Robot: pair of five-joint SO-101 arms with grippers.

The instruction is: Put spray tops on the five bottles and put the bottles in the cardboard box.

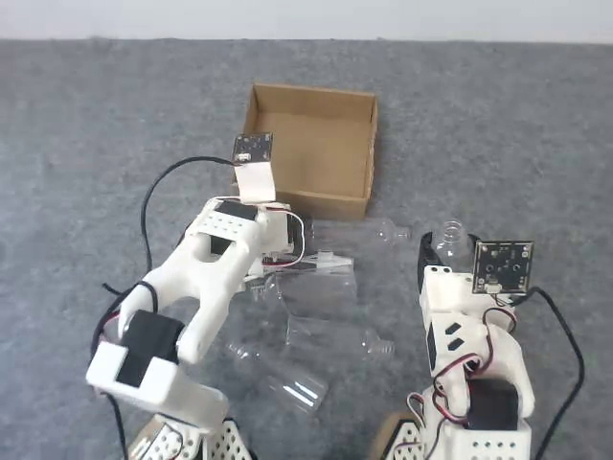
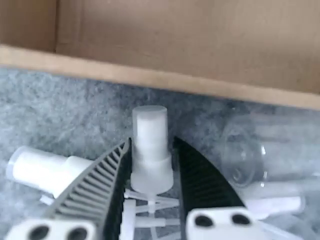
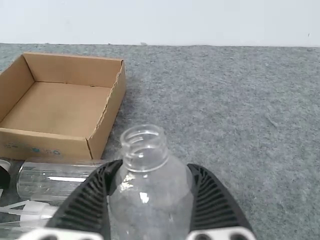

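Note:
My left gripper (image 2: pixel 151 146) is shut on a white spray top (image 2: pixel 150 125), held just in front of the cardboard box (image 2: pixel 175 80). In the high view this gripper (image 1: pixel 295 241) sits by the box's (image 1: pixel 311 144) near wall. My right gripper (image 3: pixel 152 171) is shut on a clear bottle (image 3: pixel 145 145) that stands upright with an open neck; from above the bottle (image 1: pixel 450 235) is right of the box. Three clear bottles (image 1: pixel 369 232) (image 1: pixel 321 292) (image 1: pixel 335 340) lie on the mat between the arms, and a further bottle (image 1: pixel 283 379) lies nearer the front.
A second spray top (image 2: pixel 40 170) lies beside my left gripper, and a lying bottle (image 2: pixel 250 150) is on its other side. More spray tops (image 3: pixel 25 210) lie by a bottle (image 3: pixel 55 177) near the box (image 3: pixel 65 100). Grey mat (image 1: pixel 517 134) stretches right of the box.

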